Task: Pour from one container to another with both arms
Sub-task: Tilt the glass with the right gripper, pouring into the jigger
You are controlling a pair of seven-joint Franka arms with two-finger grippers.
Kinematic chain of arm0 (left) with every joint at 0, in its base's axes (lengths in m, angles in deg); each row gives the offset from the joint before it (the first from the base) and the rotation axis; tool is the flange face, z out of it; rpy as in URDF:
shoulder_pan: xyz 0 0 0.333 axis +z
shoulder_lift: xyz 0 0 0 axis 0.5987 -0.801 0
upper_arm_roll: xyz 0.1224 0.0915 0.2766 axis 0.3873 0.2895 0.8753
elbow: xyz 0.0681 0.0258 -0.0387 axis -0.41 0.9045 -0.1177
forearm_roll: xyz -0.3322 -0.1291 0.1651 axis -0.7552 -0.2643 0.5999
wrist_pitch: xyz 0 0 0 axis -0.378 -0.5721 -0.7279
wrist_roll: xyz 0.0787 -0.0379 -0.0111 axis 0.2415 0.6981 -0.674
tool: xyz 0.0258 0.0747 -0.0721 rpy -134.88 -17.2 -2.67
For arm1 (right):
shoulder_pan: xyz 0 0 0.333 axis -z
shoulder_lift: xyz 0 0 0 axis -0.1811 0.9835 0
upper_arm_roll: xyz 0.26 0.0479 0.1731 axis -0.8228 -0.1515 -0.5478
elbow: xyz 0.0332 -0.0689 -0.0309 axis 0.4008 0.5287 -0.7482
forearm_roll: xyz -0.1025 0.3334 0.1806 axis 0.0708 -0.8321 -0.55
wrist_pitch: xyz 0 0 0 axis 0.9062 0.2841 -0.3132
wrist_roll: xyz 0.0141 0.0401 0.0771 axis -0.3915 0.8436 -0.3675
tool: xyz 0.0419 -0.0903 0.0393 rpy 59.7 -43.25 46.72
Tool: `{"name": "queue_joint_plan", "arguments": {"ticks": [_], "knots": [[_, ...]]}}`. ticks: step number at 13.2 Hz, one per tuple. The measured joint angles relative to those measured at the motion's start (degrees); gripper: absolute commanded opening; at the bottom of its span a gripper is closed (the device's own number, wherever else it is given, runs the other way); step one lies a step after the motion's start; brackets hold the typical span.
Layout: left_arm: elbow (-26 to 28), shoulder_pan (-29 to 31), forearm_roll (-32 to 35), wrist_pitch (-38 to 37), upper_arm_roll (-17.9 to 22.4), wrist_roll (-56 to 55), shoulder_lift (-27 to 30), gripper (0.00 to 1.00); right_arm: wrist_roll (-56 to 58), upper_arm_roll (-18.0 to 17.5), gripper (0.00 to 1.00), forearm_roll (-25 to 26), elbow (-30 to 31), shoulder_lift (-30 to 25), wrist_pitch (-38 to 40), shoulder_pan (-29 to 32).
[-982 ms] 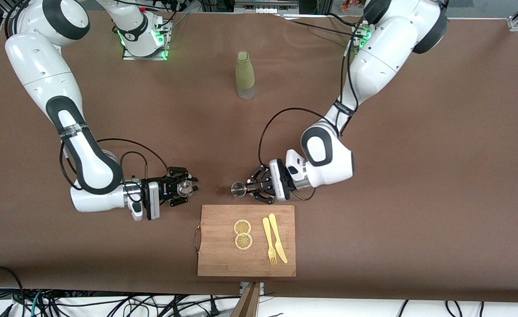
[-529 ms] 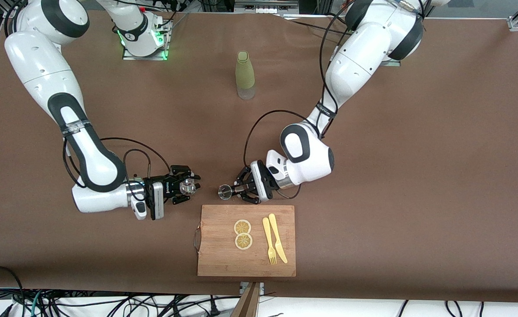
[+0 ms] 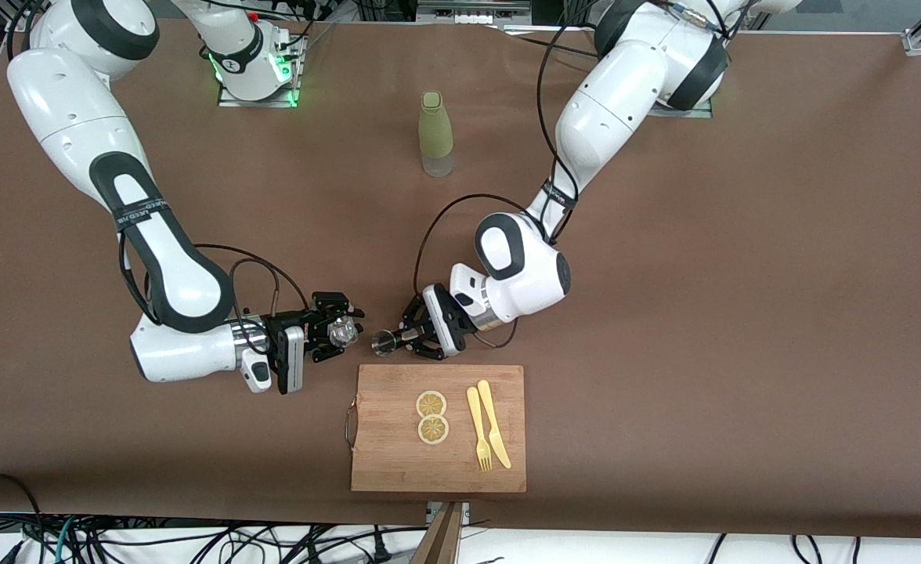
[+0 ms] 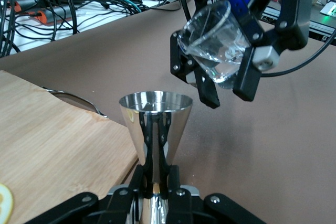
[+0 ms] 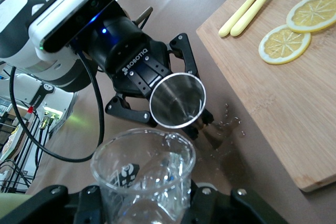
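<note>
Here, left gripper (image 3: 398, 340) clamping empty jigger (image 3: 384, 342), right gripper (image 3: 341, 329) clamping glass with clear liquid in it.

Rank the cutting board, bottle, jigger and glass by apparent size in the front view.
1. Cutting board
2. Bottle
3. Jigger and glass: both tiny, look alike, held up in grippers, so unranked.

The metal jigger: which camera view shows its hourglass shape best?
The left wrist view: the jigger stands upright and close, its cone, narrow waist and rim clear, clamped in the left gripper. The right wrist view looks mostly into its round mouth. In the front view it is tiny.
</note>
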Motion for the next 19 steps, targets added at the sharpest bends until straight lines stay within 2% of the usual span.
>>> {"name": "queue_joint_plan", "arguments": {"ticks": [12, 19], "knots": [[-2.63, -1.2, 0.0, 1.06, 0.5, -2.18, -2.38, 0.0, -6.51, -2.48, 0.34, 8.27, -0.68, 0.0, -2.08, -0.16], [-2.79, -1.2, 0.0, 1.11, 0.58, -2.35, -2.5, 0.0, -7.63, -2.51, 0.35, 10.23, -0.66, 0.04, -3.15, -1.11]]}}
